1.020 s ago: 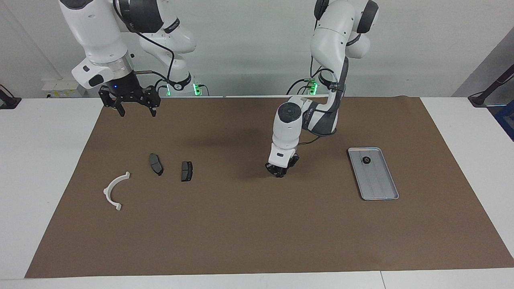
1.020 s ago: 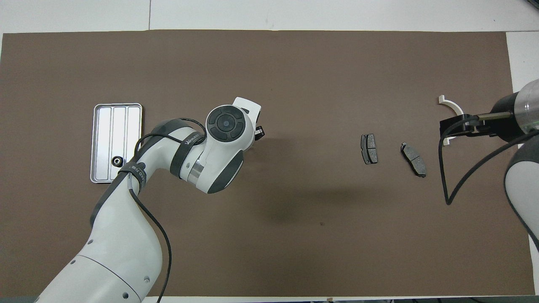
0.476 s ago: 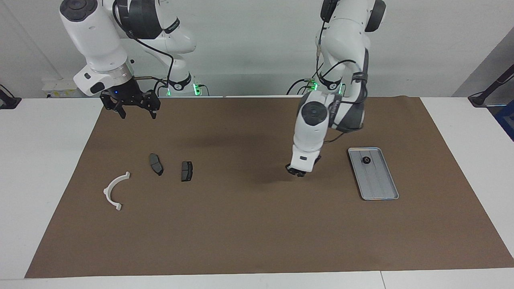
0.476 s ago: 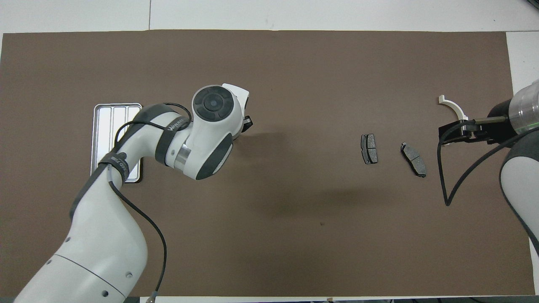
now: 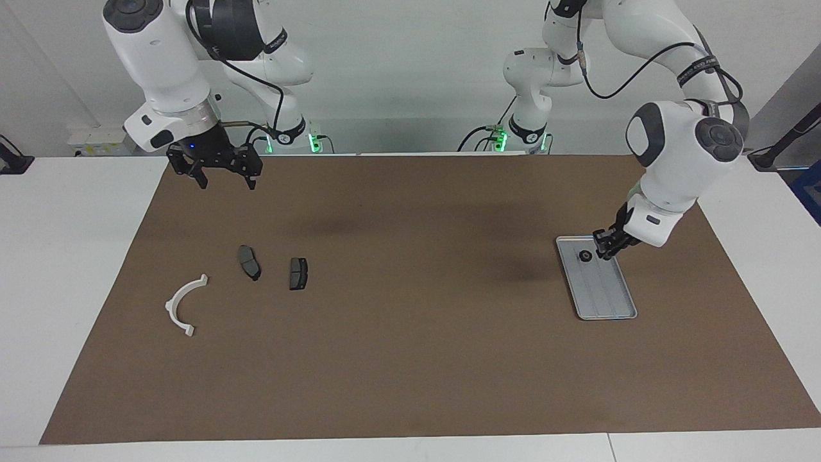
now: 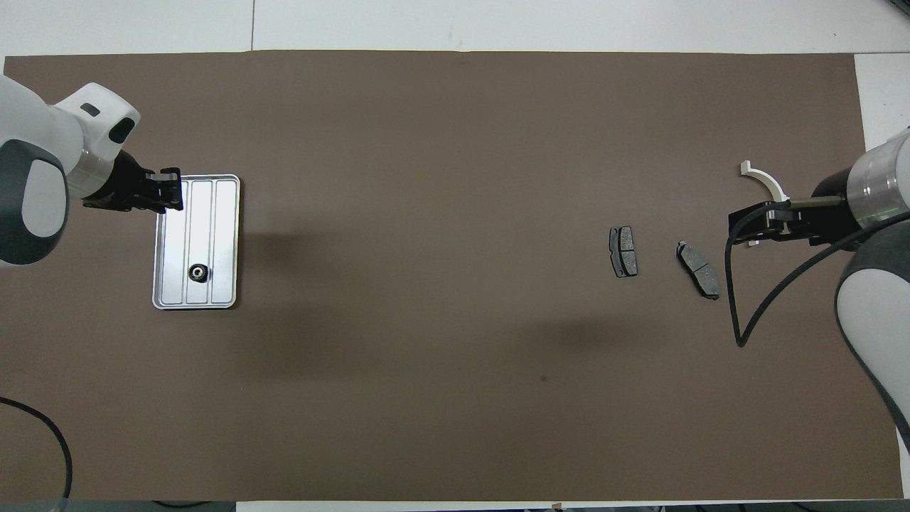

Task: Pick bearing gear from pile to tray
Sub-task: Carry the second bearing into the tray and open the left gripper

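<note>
The silver ribbed tray (image 5: 603, 292) (image 6: 213, 213) lies on the mat toward the left arm's end of the table. One small black bearing ring (image 5: 585, 256) (image 6: 197, 272) rests in it, at the end nearer the robots. My left gripper (image 5: 605, 251) (image 6: 173, 193) hangs shut well above the tray's rim; nothing shows between its tips. The pile lies toward the right arm's end: a white half-ring (image 5: 181, 300) (image 6: 765, 180) and two dark brake pads (image 5: 249, 262) (image 5: 298, 273) (image 6: 623, 251) (image 6: 698, 269). My right gripper (image 5: 226, 181) (image 6: 743, 226) waits open and empty in the air by the half-ring.
A brown mat (image 5: 410, 359) covers most of the white table (image 5: 70, 256). A black cable (image 6: 739, 313) loops down from the right arm's wrist over the mat beside the brake pads.
The left arm has swung from over the middle of the mat to the tray, its gripper closing further. The right gripper has barely shifted. The pile has not moved.
</note>
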Controlling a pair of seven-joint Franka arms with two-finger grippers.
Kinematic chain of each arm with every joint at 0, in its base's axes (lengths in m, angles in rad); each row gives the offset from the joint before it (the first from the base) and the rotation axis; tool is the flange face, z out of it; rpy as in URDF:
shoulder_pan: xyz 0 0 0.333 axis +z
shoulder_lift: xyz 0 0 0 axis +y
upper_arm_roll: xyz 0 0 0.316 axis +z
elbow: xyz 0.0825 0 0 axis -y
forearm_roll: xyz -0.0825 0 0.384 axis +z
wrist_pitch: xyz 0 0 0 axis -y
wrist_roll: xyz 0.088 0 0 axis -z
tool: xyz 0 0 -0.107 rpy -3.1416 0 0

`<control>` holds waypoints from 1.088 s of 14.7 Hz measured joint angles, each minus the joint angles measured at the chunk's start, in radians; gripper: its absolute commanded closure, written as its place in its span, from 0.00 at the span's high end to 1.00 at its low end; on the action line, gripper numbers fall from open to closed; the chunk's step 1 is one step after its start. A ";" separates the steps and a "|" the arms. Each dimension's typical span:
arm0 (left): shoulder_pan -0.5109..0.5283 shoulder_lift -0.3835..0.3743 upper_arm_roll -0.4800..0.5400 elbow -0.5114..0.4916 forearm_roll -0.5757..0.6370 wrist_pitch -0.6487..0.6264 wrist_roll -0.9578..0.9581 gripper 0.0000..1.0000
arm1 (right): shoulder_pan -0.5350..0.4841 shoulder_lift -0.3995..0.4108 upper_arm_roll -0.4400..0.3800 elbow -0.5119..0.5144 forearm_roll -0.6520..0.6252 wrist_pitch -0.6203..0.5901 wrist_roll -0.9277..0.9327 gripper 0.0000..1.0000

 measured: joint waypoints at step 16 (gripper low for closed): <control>0.034 0.039 -0.006 -0.233 0.000 0.338 0.039 0.00 | 0.000 0.000 -0.001 0.003 0.008 0.001 0.000 1.00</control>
